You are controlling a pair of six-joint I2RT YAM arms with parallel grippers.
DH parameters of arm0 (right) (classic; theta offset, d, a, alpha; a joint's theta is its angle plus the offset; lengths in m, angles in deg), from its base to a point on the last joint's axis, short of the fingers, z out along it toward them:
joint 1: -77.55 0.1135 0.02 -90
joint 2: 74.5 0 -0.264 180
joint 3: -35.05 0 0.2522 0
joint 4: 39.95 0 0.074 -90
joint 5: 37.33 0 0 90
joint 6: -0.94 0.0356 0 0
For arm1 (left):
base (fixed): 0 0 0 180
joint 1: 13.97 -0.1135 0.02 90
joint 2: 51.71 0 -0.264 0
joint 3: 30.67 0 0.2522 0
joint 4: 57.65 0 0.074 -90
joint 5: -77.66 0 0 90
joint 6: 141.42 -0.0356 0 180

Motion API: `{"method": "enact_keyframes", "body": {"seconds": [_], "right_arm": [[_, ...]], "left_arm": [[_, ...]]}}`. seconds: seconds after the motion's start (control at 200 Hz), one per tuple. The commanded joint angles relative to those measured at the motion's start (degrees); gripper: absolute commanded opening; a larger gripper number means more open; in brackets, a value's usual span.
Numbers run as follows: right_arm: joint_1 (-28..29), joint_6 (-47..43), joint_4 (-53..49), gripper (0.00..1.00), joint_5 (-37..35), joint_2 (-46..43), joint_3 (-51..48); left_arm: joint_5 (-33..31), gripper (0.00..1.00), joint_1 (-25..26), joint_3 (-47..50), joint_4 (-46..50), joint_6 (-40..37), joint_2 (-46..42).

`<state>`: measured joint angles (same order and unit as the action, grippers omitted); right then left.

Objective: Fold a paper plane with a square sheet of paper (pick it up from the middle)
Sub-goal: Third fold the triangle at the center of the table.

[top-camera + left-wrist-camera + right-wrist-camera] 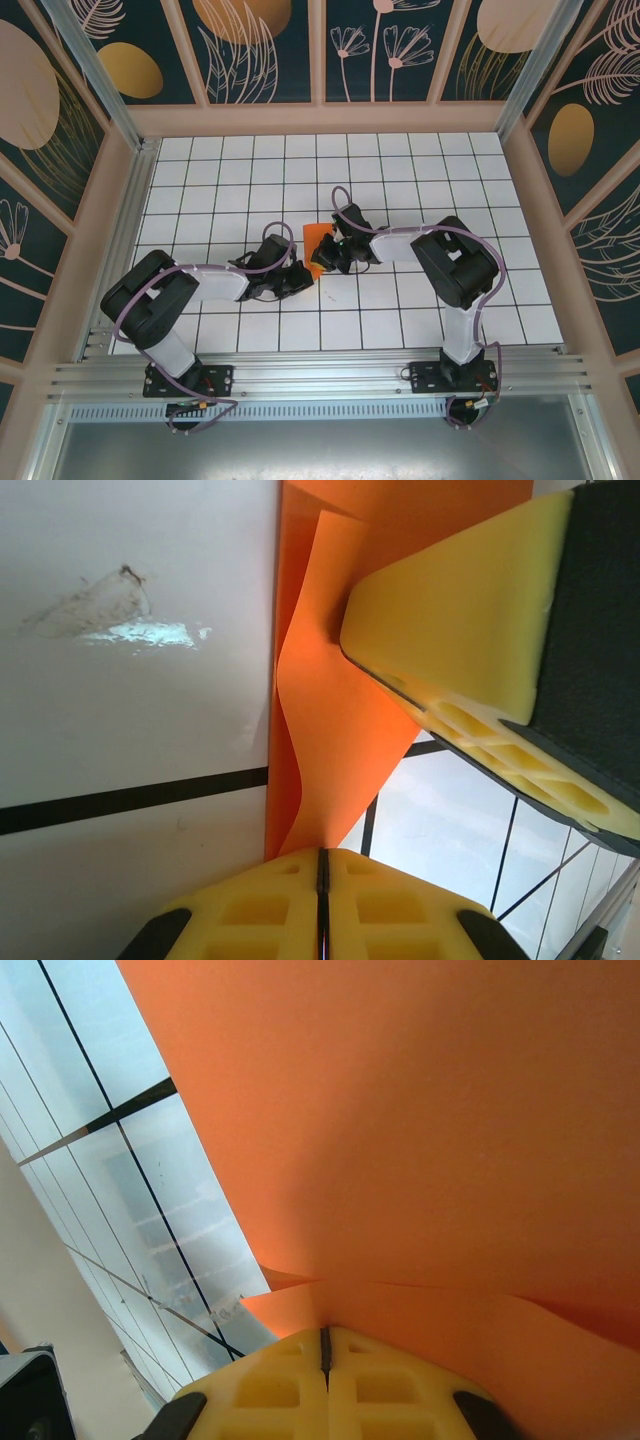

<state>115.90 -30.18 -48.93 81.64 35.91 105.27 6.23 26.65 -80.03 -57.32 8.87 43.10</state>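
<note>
No text, label, brand, number or sign can be read in any of the views.

My arms were bent inward, wrists close together. My left gripper was still closing and my right gripper was clamped on the paper.
</note>
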Motion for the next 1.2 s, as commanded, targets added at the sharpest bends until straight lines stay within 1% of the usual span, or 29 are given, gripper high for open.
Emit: {"method": "enact_keyframes", "body": {"seconds": [0.0, 0.16, 0.375, 0.555, 0.721, 0.821, 1.191], "right_arm": [[-0.55, -0.22, -4.77, 0.0, -5.04, 1.44, -1.83], [-0.85, -2.41, -4.08, 0.04, -4.45, -0.5, -0.45], [-2.14, -6.32, -2.78, 0.13, -2.31, -5.2, 1.54], [-2.27, -8.27, -2.99, 0.16, -1.79, -9.5, 0.59], [-0.85, -8.38, -3.87, 0.15, -2.47, -12.12, -2.25], [0.61, -8.4, -4.42, 0.12, -2.95, -12.51, -3.57], [2.78, -7.1, -4.46, 0.05, -2.28, -6.94, -3.82]], "left_arm": [[-2.53, 0.11, 0.26, -0.2, 3.85, -0.35, 1.69], [-2.58, 0.09, 0.25, 0.59, 3.79, -0.17, 1.59], [-2.31, 0.06, 0.31, 2.37, 1.86, 0.96, 1.88], [-2.22, 0.04, 0.28, 2.6, 1.48, 1.15, 2.22], [-2.22, 0.04, 0.25, 2.67, 1.3, 1.36, 2.27], [-2.22, 0.04, 0.2, 2.63, 1.29, 1.51, 2.3], [-2.22, 0.03, 0.24, 2.81, 1.32, 1.58, 2.01]]}}
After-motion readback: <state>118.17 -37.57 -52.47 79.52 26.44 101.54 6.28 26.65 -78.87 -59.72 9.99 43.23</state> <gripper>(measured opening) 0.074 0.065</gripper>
